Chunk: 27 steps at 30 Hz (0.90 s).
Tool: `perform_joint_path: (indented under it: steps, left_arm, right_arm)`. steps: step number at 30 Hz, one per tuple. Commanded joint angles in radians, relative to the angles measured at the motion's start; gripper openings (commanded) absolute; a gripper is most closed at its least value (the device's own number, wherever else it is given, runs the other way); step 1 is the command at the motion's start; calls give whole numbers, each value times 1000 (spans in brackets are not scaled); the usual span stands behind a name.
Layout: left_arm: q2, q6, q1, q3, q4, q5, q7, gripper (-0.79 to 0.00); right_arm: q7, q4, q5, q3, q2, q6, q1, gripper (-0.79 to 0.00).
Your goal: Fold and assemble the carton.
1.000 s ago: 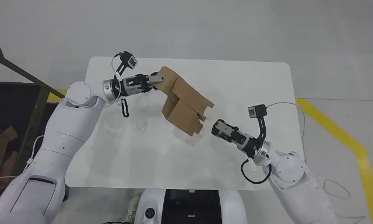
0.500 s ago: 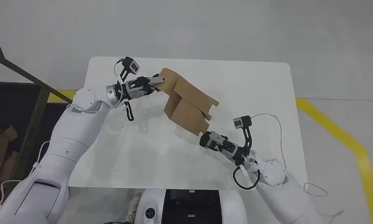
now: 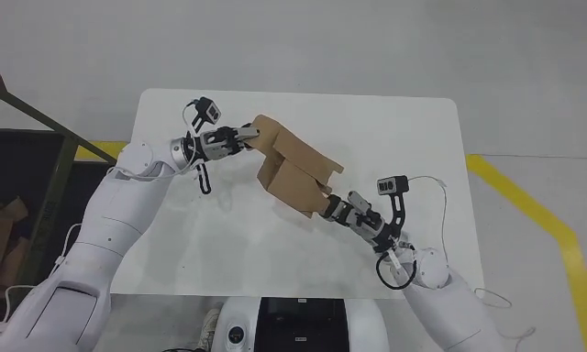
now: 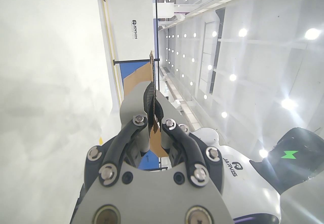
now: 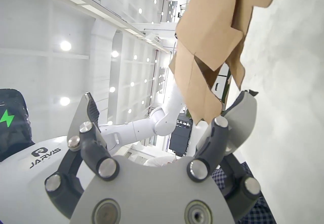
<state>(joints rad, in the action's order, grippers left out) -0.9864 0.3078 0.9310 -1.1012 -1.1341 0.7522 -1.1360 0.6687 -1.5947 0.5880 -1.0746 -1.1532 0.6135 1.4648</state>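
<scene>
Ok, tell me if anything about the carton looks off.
The carton is skewed, half-formed, with its end flaps splayed unevenly beside the open right gripper. The edge pinched in the left gripper looks slightly buckled. No tears show.

carton [image 5: 212, 32]: plain brown cardboard, matt, unprinted, slightly fibrous face. Its cut edge in the left wrist view shows corrugated fluting (ragged near the fingers [image 4: 131, 106]).
table [image 3: 183, 251]: white, smooth, matt, faint cloudy mottling.
left gripper [image 4: 151, 100]: brushed grey metal base plate, satin grey fingers, black matt plastic links, shiny steel screws and pins.
right gripper [image 5: 167, 98]: same build. Its pads [image 5: 92, 108] are black rubber, ribbed.
arm shells [image 3: 119, 201]: white plastic, glossy.
camera housing [image 3: 393, 183]: black matt plastic.
floor [image 3: 367, 40]: grey, smooth, dull sheen.
</scene>
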Motion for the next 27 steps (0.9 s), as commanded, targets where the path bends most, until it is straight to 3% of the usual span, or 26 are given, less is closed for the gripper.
perform_joint_path:
  steps: [1, 27]
  left_arm:
    - [-2, 0, -1, 1, 5, -5, -3, -785]
    - [-15, 26, 1, -25, 25, -95, 22, -785]
  right_arm:
    - [9, -6, 8, -7, 1, -1, 2, 0]
    - [67, -77, 47, -61, 2, -23, 26, 0]
